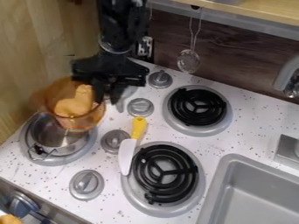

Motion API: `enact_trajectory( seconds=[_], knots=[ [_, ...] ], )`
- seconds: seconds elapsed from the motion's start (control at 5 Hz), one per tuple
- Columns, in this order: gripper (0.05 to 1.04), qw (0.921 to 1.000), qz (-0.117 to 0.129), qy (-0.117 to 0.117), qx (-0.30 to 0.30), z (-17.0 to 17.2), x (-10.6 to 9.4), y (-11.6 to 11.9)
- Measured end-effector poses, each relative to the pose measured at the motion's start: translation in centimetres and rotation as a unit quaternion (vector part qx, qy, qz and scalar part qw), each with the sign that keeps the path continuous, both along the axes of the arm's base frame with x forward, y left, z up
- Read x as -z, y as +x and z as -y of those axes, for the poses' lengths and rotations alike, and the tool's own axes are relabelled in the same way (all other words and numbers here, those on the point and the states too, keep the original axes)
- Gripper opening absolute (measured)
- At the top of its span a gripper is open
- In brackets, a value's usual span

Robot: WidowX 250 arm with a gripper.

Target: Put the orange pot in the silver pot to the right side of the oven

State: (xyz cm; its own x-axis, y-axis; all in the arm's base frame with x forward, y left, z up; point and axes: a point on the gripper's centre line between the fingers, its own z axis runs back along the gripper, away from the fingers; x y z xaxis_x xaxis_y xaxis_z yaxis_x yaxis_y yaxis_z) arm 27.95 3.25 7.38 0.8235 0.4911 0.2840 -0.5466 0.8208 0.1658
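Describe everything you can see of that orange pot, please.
The orange pot looks like see-through plastic or glass, with a round, wide mouth and a clear wall. Inside sits a lumpy light-orange thing, narrower at its upper end; what it is, I can't tell. The black gripper is at the pot's right edge and appears to hold it up, above the silver pot. Whether the two pots touch is unclear.

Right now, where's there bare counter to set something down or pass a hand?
Roomiest: speckled counter between the back coil burner, faucet and sink. Narrower: strip between front coil burner and sink. Crowded: gripper, orange pot and silver pot at the left; knobs and spatula beside the front burner.
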Motion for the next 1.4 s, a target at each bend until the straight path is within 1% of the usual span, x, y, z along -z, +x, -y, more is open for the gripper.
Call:
enact_trajectory(
  seconds=[0.2,0.4,0.6,0.8,1.0,1.2,1.4],
  knots=[
    [0.245,0.9995,-0.019,0.014,0.022,2.2,-0.3,-0.3],
    [0.245,0.9988,-0.026,0.039,0.013,4.0,0.1,-0.7],
    [0.245,0.9995,-0.029,0.007,-0.003,6.5,1.6,-1.0],
    [0.245,0.9983,-0.035,-0.036,-0.029,9.2,2.9,-1.2],
    [0.245,0.9964,-0.022,-0.075,-0.034,10.7,4.4,-0.9],
    [0.245,0.995,-0.014,-0.087,-0.047,12.4,5.3,-0.7],
    [0.245,0.9935,-0.01,-0.093,-0.066,13.5,6.2,-0.6]
  ],
)
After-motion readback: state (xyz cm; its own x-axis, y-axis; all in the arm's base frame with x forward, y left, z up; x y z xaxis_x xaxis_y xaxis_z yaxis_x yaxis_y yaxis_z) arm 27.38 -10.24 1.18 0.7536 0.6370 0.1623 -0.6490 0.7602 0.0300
